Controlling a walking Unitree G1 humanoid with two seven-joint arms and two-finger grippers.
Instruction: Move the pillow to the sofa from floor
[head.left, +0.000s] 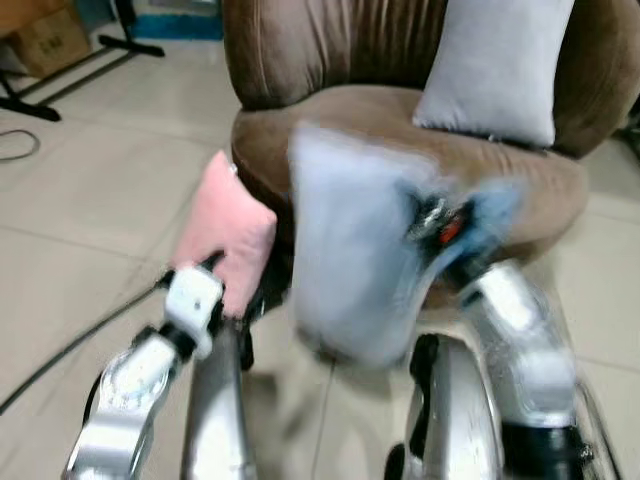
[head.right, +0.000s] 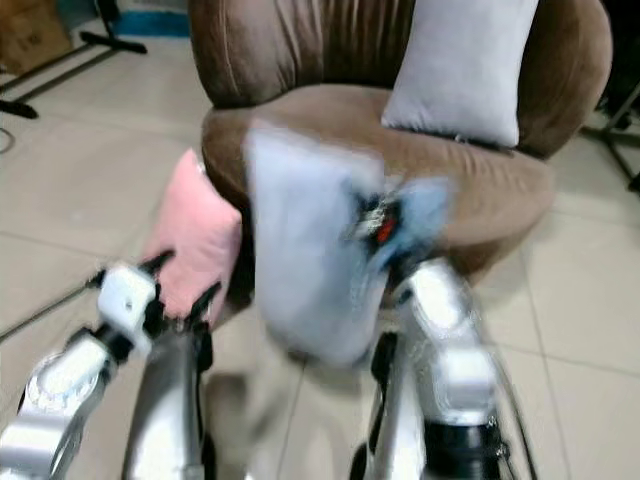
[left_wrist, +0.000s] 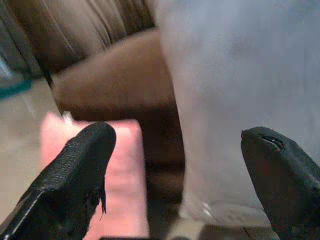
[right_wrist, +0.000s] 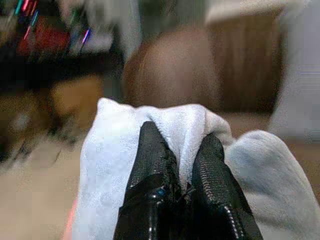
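Grey pillow (right_wrist: 165, 125) fold between right gripper (right_wrist: 182, 165) jaws.

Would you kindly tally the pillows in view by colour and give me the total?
Light grey pillows: 2, one held up by the right gripper in front of the sofa (held pillow), one propped against the sofa back (propped pillow).
Pink pillows: 1, the pink pillow leaning against the sofa's side on the floor.
Total: 3 pillows.
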